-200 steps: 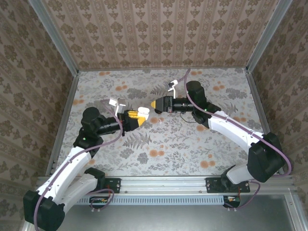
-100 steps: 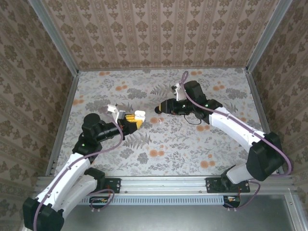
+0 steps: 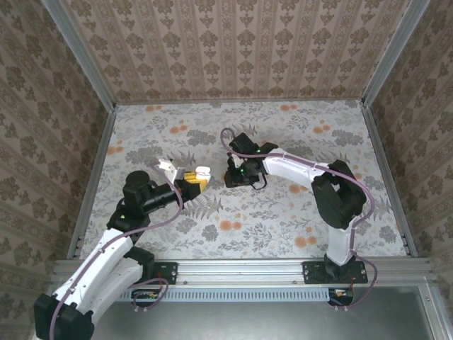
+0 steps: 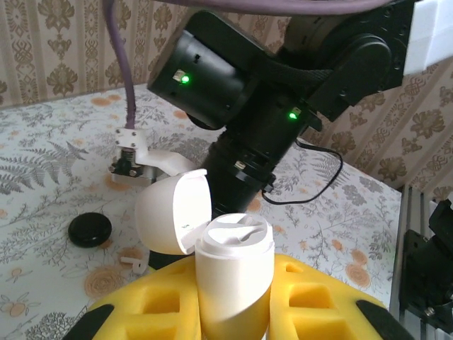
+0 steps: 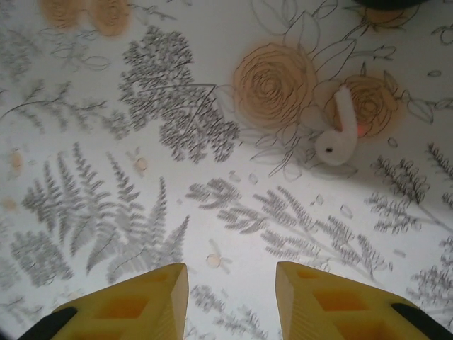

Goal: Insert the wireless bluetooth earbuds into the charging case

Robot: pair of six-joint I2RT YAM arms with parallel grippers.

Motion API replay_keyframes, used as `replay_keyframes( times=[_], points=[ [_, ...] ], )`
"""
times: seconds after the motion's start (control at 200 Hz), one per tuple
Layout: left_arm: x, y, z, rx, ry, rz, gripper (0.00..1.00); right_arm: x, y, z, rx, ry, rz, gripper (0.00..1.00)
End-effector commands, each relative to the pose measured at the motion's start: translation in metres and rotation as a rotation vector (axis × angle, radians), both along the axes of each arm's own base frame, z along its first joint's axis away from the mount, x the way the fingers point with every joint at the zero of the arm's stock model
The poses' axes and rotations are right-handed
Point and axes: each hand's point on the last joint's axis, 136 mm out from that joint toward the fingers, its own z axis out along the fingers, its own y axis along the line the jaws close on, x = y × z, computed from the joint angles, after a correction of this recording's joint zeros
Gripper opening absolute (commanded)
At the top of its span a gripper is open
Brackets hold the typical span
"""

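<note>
Right wrist: earbud (image 5: 338, 138) on table (image 5: 212, 212) beyond parted right tool (image 5: 231, 273).

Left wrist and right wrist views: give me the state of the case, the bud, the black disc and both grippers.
charging case: white, lid open, upright, held.
left gripper: shut on the charging case.
earbud: lying loose on the table, outside the case.
right gripper: open, empty.
black disc: flat on the table, untouched.
</note>
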Motion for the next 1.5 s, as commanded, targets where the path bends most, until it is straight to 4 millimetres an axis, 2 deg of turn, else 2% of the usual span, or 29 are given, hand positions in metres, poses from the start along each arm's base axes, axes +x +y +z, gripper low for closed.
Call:
replay_keyframes(
  times=[0.0,0.36,0.625,1.065,1.375,1.495],
  points=[
    [-0.001,0.001,-0.003,0.018,-0.028,0.001,0.00,0.014,-0.013,-0.008,-0.104,-0.023,-0.015,0.39],
    [0.000,0.003,-0.008,0.037,-0.026,0.009,0.00,0.042,-0.008,-0.045,-0.217,0.013,0.023,0.47],
    [-0.001,0.004,-0.010,0.040,-0.018,0.013,0.00,0.043,0.006,-0.057,-0.181,0.007,0.118,0.48],
    [0.001,0.004,-0.010,0.034,0.000,0.022,0.00,0.016,0.046,-0.038,-0.123,-0.083,0.393,0.48],
    [0.002,0.004,-0.009,0.025,0.022,0.023,0.00,0.000,0.069,-0.017,-0.036,-0.134,0.496,0.50],
    [0.001,0.003,-0.009,0.024,0.028,0.023,0.00,0.001,0.071,-0.005,0.000,-0.155,0.463,0.50]
  ],
)
